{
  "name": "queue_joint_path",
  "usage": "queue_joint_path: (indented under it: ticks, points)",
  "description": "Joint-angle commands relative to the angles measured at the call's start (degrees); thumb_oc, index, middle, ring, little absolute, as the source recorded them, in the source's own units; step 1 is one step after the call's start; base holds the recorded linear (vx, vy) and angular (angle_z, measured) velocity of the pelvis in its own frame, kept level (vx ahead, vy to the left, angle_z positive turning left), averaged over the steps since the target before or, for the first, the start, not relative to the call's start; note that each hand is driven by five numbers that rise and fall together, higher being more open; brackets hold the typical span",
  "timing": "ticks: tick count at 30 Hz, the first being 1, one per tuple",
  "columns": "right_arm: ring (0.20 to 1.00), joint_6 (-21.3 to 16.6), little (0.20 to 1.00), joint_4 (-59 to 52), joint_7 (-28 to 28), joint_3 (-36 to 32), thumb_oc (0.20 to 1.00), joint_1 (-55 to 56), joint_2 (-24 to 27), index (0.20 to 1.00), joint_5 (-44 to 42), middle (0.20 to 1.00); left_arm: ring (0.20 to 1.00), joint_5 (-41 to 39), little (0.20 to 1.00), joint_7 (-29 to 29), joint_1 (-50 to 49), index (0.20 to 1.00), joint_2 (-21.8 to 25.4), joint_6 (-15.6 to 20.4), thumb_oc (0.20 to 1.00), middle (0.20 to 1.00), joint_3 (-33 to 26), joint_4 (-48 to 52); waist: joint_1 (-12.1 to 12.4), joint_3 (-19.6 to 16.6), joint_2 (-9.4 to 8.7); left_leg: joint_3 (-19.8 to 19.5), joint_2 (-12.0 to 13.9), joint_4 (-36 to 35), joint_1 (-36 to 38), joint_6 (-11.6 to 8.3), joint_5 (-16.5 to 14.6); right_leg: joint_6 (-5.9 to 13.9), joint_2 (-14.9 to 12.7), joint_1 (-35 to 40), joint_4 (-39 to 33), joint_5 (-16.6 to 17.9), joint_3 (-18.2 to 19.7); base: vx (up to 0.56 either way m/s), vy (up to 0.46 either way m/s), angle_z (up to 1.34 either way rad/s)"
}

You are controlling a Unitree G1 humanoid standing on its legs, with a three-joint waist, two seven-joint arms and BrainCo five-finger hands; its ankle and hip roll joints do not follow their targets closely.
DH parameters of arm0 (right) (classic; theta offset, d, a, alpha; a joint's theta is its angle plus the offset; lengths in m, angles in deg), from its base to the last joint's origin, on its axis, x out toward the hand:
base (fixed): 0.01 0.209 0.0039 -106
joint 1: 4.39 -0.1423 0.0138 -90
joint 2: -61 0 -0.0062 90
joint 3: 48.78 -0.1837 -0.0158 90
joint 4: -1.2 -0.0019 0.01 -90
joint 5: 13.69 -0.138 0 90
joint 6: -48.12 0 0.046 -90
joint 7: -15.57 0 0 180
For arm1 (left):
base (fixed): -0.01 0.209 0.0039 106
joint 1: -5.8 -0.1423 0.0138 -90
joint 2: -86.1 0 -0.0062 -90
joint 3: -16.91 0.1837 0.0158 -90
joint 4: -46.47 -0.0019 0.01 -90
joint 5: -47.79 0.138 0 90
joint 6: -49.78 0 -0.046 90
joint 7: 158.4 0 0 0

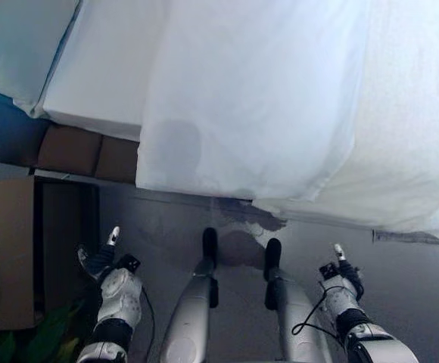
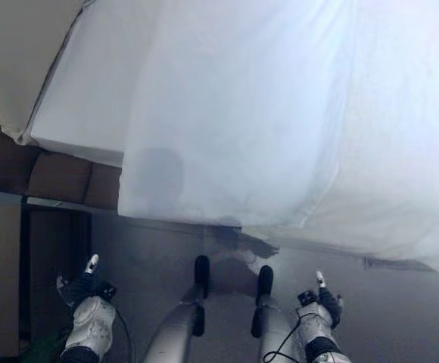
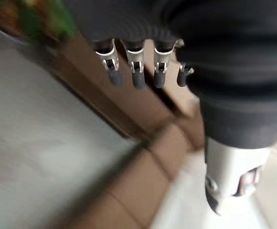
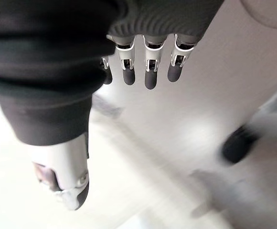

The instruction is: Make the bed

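Hanging off the bed (image 1: 91, 91) toward the floor (image 1: 401, 280), the white duvet (image 1: 257, 98) looks soft and light, best gripped at its lower hem; left hand (image 1: 102, 261) and right hand (image 1: 346, 276) hover below it, fingers relaxed, empty.

Head stereo pair looking down at bed (image 1: 265, 98) edge and floor (image 1: 401, 280), wrist cameras close along fingers

brown wooden cabinet (image 1: 23, 249) at the left on grey floor (image 1: 401, 280) — green plant (image 1: 30, 340) just beside it.
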Motion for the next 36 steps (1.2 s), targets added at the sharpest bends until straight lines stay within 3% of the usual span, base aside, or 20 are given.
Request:
queue_joint_path:
  ticks: [1, 4, 9, 10, 13, 14, 15, 16, 18, 20, 23, 26, 29, 36]
  points:
    - [1.000, -2.99, 1.000, -4.42, -1.16, -0.51, 1.000, -0.72, 5.24, 1.000, 9.26, 1.000, 1.000, 3.56, 1.000, -3.97, 1.47, 1.000, 2.97, 4.08, 1.000, 1.000, -1.84, 4.13, -0.06, -0.12, 2.21, 0.59, -5.36, 4.34, -0.25, 1.10, -7.30, 1.80, 0.10, 0.04, -2.57, 2.13, -1.97, 0.03, -0.010, -0.09]
    - [1.000, -3.72, 1.000, -12.83, -6.06, -0.11, 1.000, -3.14, 10.66, 1.000, 16.53, 1.000, 1.000, 0.77, 1.000, -12.14, 4.47, 1.000, 6.48, 6.85, 1.000, 1.000, -1.58, 13.37, -0.48, -1.27, 2.52, 0.84, -5.35, 4.29, -0.06, 1.14, -7.70, 1.63, 0.35, -0.31, -2.09, 1.47, -1.41, 0.03, -0.024, -0.10]
    - [1.000, -4.33, 1.000, -20.96, -11.05, 3.19, 1.000, -8.74, 14.72, 1.000, 18.88, 1.000, 1.000, -4.78, 1.000, -20.43, 10.87, 1.000, 10.11, 7.30, 1.000, 1.000, 1.68, 18.68, -0.68, -1.79, 2.35, 1.34, -5.21, 4.33, -0.94, 1.07, -7.52, 1.65, 0.61, -1.65, -1.88, 1.60, -1.08, 0.01, -0.034, -0.08]
    - [1.000, -4.35, 1.000, -23.35, -13.12, 5.73, 1.000, -12.00, 16.64, 1.000, 18.61, 1.000, 1.000, -5.06, 1.000, -22.62, 14.43, 1.000, 13.43, 6.69, 1.000, 1.000, 4.06, 20.50, -0.89, -1.85, 2.15, 1.61, -5.12, 4.37, -1.57, 1.03, -7.34, 1.68, 0.72, -2.12, -2.14, 1.98, -1.11, 0.00, -0.030, -0.10]
    - [1.000, -4.43, 1.000, -26.29, -16.61, 8.64, 1.000, -15.47, 18.56, 1.000, 17.14, 1.000, 1.000, -7.13, 1.000, -26.18, 18.34, 1.000, 17.53, 6.42, 1.000, 1.000, 6.52, 22.10, -1.04, -1.72, 1.88, 1.84, -4.98, 4.69, -2.30, 0.95, -7.26, 1.73, 0.86, -2.77, -2.35, 2.39, -1.04, 0.01, -0.032, -0.10]
    - [1.000, -4.45, 1.000, -27.10, -19.91, 11.84, 1.000, -19.68, 20.11, 1.000, 14.31, 1.000, 1.000, -10.97, 1.000, -30.09, 22.07, 1.000, 20.54, 5.95, 1.000, 1.000, 9.28, 22.20, -1.09, -1.61, 1.53, 2.21, -4.87, 4.79, -2.88, 0.79, -7.16, 1.88, 1.00, -3.18, -2.76, 2.95, -0.92, 0.02, -0.019, -0.06]
    - [1.000, -4.53, 1.000, -26.89, -20.07, 11.82, 1.000, -19.89, 20.16, 1.000, 14.16, 1.000, 1.000, -11.17, 1.000, -30.29, 22.28, 1.000, 20.63, 6.03, 1.000, 1.000, 9.28, 21.97, -1.07, -1.52, 1.50, 2.23, -4.86, 4.81, -2.91, 0.79, -7.17, 1.88, 1.00, -3.20, -2.77, 2.97, -0.90, 0.02, -0.011, -0.07]
    - [1.000, -4.77, 1.000, -26.70, -23.21, 15.05, 1.000, -23.80, 19.85, 1.000, 8.71, 1.000, 1.000, -15.99, 1.000, -33.98, 26.01, 1.000, 22.10, 4.99, 1.000, 1.000, 12.73, 21.44, -1.21, -1.41, 1.24, 2.54, -4.69, 4.88, -3.51, 0.63, -7.03, 2.02, 1.11, -3.69, -3.11, 3.43, -0.74, 0.01, 0.004, -0.08]
    - [1.000, -4.77, 1.000, -25.90, -25.15, 16.95, 1.000, -26.22, 19.14, 1.000, 5.00, 1.000, 1.000, -18.86, 1.000, -35.59, 28.59, 1.000, 22.33, 4.67, 1.000, 1.000, 14.97, 20.51, -1.25, -1.20, 1.06, 2.71, -4.67, 5.05, -3.86, 0.56, -6.98, 2.09, 1.23, -3.92, -3.26, 3.66, -0.54, 0.01, 0.003, -0.05]
    - [1.000, -4.29, 1.000, -23.99, -29.23, 22.69, 1.000, -33.65, 16.27, 1.000, -4.76, 1.000, 1.000, -26.85, 1.000, -37.92, 36.70, 1.000, 21.83, 2.85, 1.000, 1.000, 21.23, 17.39, -1.35, -0.57, 0.50, 3.07, -4.42, 5.50, -5.29, 0.39, -6.80, 2.20, 1.47, -5.03, -3.44, 4.05, -0.15, 0.00, -0.005, -0.02]
    - [1.000, -4.09, 1.000, -20.72, -31.96, 26.73, 1.000, -39.86, 12.51, 1.000, -14.12, 1.000, 1.000, -33.11, 1.000, -38.94, 43.58, 1.000, 19.61, 1.54, 1.000, 1.000, 25.73, 13.84, -1.20, 0.29, -0.06, 3.04, -4.32, 6.47, -7.37, 0.24, -6.75, 2.26, 1.53, -6.81, -3.05, 4.21, -0.16, 0.01, -0.009, -0.03]
    - [1.000, -4.06, 1.000, -17.68, -32.24, 28.05, 1.000, -43.56, 11.22, 1.000, -17.36, 1.000, 1.000, -35.76, 1.000, -38.89, 47.25, 1.000, 17.69, 1.06, 1.000, 1.000, 27.26, 10.94, -1.01, 0.29, -0.31, 3.03, -4.31, 7.49, -9.56, 0.08, -6.83, 2.23, 1.45, -8.63, -2.56, 4.24, -0.29, 0.01, -0.011, 0.01]
    - [1.000, -4.44, 1.000, -11.64, -29.52, 28.62, 1.000, -49.28, 8.99, 1.000, -21.28, 1.000, 1.000, -38.93, 1.000, -36.09, 53.39, 1.000, 13.47, 1.22, 1.000, 1.000, 27.09, 3.30, -0.99, 0.29, -0.95, 2.40, -4.22, 9.40, -14.62, -0.20, -7.01, 2.02, 1.37, -12.98, -1.48, 4.19, -0.53, 0.01, -0.019, 0.05]
    - [1.000, -4.02, 1.000, -1.88, -25.84, 29.13, 1.000, -54.40, 6.85, 1.000, -26.07, 1.000, 1.000, -40.95, 1.000, -30.88, 59.74, 1.000, 10.84, 2.13, 1.000, 1.000, 24.89, -9.06, -0.71, 0.29, -1.44, 1.04, -3.70, 13.88, -22.77, -0.63, -9.41, 2.03, 1.34, -20.59, 2.29, 2.41, -0.64, 0.04, -0.016, 0.09]
